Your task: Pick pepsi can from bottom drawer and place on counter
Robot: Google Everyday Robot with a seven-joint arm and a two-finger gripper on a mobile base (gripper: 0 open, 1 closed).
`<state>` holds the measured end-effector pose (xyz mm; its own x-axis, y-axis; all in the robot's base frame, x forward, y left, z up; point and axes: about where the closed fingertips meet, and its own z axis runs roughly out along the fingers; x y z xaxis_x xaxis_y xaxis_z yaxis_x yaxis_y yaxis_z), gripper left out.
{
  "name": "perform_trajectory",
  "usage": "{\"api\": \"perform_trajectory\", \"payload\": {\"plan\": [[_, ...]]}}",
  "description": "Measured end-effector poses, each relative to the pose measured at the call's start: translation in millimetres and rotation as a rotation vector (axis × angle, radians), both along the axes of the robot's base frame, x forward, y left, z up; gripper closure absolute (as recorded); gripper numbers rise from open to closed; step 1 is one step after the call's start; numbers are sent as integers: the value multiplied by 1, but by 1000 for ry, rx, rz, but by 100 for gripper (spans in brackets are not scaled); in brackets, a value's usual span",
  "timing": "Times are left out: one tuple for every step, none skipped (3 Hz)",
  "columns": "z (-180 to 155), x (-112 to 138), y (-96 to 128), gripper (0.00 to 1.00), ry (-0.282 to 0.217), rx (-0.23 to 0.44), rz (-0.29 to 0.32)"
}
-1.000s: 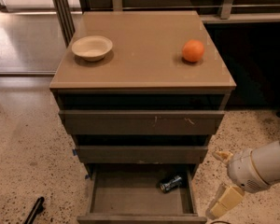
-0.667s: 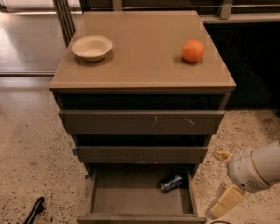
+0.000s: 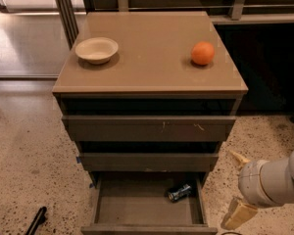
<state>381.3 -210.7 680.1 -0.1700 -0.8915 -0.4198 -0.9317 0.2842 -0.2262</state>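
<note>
The pepsi can (image 3: 180,192) lies on its side in the open bottom drawer (image 3: 146,210), near the drawer's back right corner. The counter (image 3: 147,58) is the tan top of the cabinet above. My gripper (image 3: 229,190) is low at the right, beside the drawer's right side and outside it. Its two cream fingers (image 3: 238,213) are spread apart and hold nothing. The can is to the gripper's left, apart from it.
A cream bowl (image 3: 96,49) stands on the counter at the left and an orange (image 3: 203,53) at the right. The two upper drawers (image 3: 148,128) are slightly open. Speckled floor surrounds the cabinet. A dark object (image 3: 35,220) lies on the floor at the lower left.
</note>
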Motion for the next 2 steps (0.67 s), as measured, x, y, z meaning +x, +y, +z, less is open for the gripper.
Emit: {"api": "perform_trajectory", "payload": {"plan": [[-33,32,-19,0,-93,-31,72],[-76,66,-41,0,-86,38,106]]}}
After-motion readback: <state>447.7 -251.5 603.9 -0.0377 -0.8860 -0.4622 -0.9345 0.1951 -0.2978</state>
